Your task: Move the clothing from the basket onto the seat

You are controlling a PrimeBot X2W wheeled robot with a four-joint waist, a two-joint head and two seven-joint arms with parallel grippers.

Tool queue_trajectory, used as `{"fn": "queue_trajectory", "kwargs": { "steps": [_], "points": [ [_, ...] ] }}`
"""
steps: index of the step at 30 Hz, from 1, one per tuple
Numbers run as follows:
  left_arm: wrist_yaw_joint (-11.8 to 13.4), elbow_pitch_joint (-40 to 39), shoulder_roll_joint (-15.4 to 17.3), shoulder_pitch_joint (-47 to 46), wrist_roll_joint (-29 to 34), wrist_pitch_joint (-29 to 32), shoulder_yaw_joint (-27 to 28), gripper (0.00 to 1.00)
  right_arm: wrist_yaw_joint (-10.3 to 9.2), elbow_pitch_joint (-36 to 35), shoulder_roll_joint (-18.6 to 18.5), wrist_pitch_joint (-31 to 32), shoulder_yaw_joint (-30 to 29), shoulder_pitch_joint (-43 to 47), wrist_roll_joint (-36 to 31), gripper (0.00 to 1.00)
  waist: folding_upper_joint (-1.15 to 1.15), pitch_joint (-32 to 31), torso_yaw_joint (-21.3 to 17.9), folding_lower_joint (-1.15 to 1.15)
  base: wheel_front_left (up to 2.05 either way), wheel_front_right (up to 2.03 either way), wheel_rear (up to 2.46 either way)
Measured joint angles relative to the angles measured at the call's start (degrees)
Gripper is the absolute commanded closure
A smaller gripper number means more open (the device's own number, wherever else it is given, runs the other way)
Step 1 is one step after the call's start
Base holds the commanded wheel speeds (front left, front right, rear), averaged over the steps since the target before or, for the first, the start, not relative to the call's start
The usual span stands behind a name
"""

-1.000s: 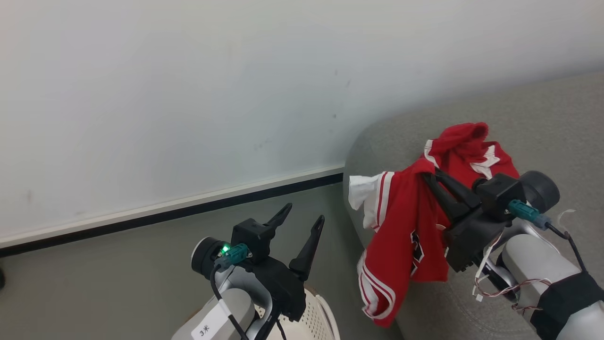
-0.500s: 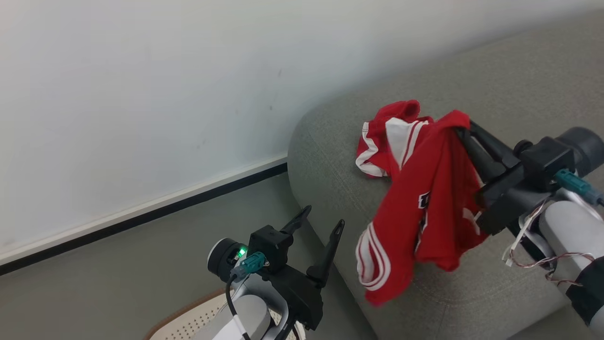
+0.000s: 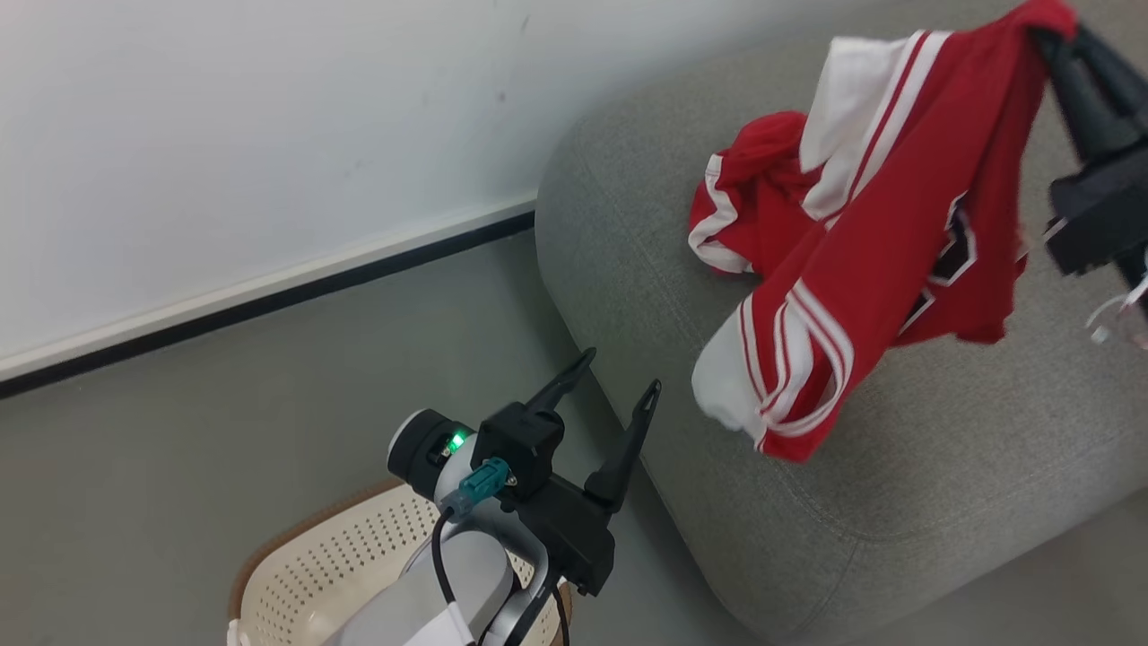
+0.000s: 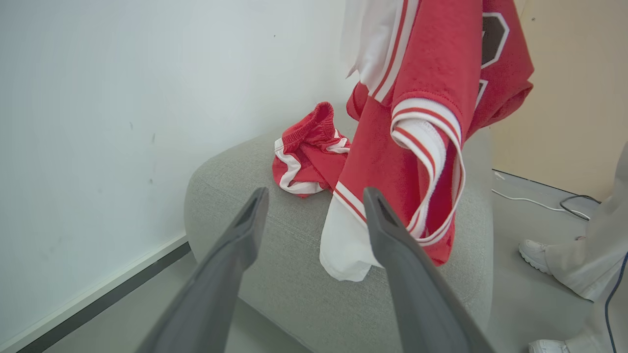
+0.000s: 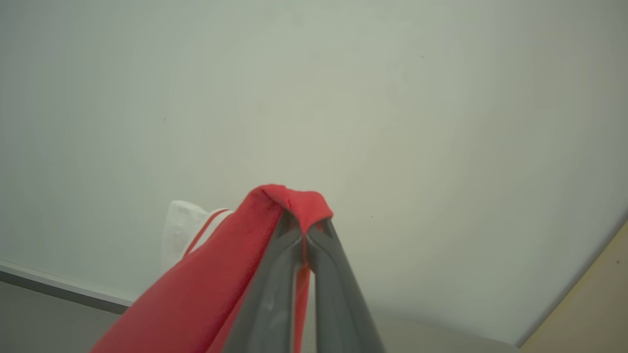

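- Head view first: your right gripper (image 3: 1047,36) sits at the top right edge. Its two dark fingers are pinched together on the top fold of a red garment (image 3: 897,206).
- That garment hangs free from the grip above the seat (image 3: 897,467). Its white, striped lower end dangles near the cushion's front. I cannot tell whether it touches the fabric.
- A second red garment (image 3: 753,193) lies crumpled on the seat, behind the hanging one and nearer the wall (image 3: 224,135).
- Your left gripper (image 3: 621,375) hovers over the floor (image 3: 224,404), just beside the seat's rounded end. Its fingers are spread wide with nothing between them.
- The basket (image 3: 296,574) stands on the floor under your left forearm. You can see its holed cream wall and brown rim, but the arm hides part of the inside.
- Right wrist view: the fingertips meet, with red cloth bunched over and between them, against the pale wall.
- Left wrist view: the parted fingers frame the hanging garment's lower end. A person's white shoe (image 4: 535,255) and pale trouser leg (image 4: 603,245) are on the floor beyond the seat.
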Motion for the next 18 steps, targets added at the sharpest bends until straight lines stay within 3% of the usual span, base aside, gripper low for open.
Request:
{"fn": "queue_trajectory", "kwargs": {
  "steps": [8, 18],
  "points": [
    [0.78, -3.67, 2.54, -3.36, 2.76, -0.01, 0.96, 0.00, 0.51, 4.89, -4.90, 2.14, -3.79, -13.76, -1.03, 1.00, 0.00, 6.32, 2.03, 0.00, 0.00, 0.00, 0.00],
    [0.89, -8.33, 3.96, -8.13, 6.83, 0.34, 0.35, 0.00, 0.32, 15.59, -5.55, 3.04, -6.98, -21.31, -1.35, 1.00, 0.00, 14.68, 4.73, 0.00, 0.00, 0.00, 0.00]
  ]
}}
